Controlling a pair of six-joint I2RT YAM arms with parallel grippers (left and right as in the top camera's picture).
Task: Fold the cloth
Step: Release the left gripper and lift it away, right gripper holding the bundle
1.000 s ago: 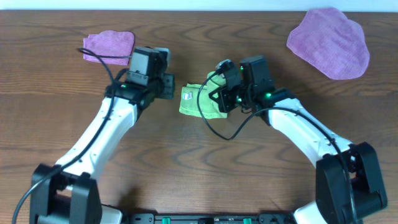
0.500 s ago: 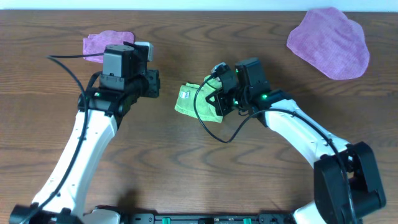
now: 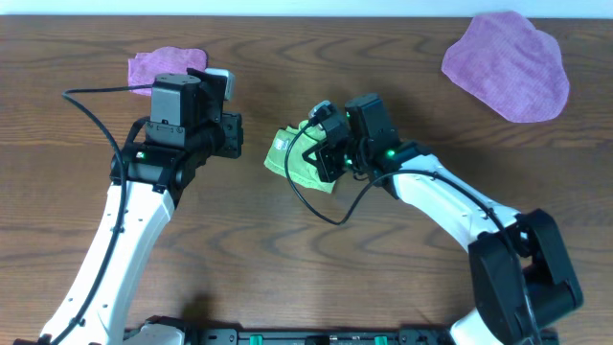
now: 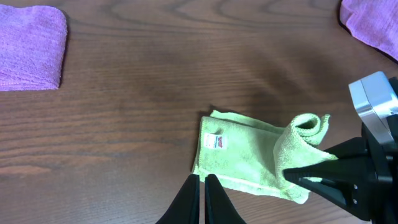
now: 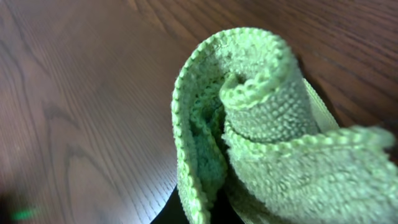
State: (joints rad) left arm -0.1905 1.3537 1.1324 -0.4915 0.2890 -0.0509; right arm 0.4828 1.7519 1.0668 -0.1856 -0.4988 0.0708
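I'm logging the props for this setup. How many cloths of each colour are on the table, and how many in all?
Green: 1, the lime-green cloth
Purple: 2, the large purple cloth and the small folded purple cloth
Total: 3

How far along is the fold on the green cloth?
Done: the cloth already looks folded into a small rectangle, white tag on top. In hand: the right hand pinches its curled-up edge. The left hand is shut, empty. Left: laying that edge flat.
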